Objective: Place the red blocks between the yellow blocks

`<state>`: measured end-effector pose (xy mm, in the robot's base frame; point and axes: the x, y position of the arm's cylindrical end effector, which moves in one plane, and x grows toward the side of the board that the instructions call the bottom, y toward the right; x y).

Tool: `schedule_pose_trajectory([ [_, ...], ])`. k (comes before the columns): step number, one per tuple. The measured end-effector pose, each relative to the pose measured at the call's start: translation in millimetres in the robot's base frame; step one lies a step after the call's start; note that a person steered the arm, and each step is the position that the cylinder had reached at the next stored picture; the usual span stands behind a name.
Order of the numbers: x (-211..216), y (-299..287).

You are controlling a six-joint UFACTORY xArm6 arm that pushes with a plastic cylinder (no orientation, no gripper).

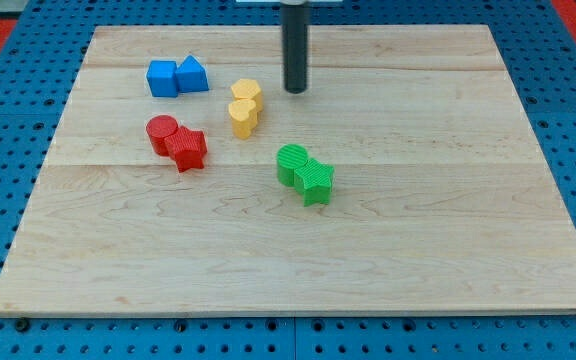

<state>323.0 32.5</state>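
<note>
Your arm carries no pincer, so no opening or hold can be reported; it ends in a straight dark rod that comes down from the view's top edge. My tip (296, 91) rests on the wooden worktop (448, 230), in its upper middle part, touching no block.

From my tip, the nearest things are the two yellow blocks. The upper yellow block (246, 92) lies just beside the tip at nine o'clock, with a narrow strip of bare wood between them. The lower yellow block (243, 117) sits at about eight o'clock from the tip. The two yellow blocks touch each other, one stacked above the other in the view; the upper one is hexagonal, the lower one heart-shaped.

Farther out at about eight o'clock you find the two red blocks, well apart from the tip. The red cylinder (162, 133) touches the red star-shaped block (187, 149), which lies at its four o'clock. Both sit at about eight o'clock from the yellow pair, near it but not touching.

At nine o'clock from the tip, beyond the yellow blocks, a blue cube (162, 78) touches a blue triangular block (192, 74).

At six o'clock from the tip, well apart, a green cylinder (292, 163) touches a green star-shaped block (317, 181).
</note>
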Motion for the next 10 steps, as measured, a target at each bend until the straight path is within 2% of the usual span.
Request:
schedule_pose_trajectory([
  [1,80,13],
  [2,123,-54],
  [3,155,-76],
  [4,149,-141],
  [5,119,-183],
  [7,90,-152],
  [8,126,-219],
  [9,65,-215],
  [10,57,-117],
])
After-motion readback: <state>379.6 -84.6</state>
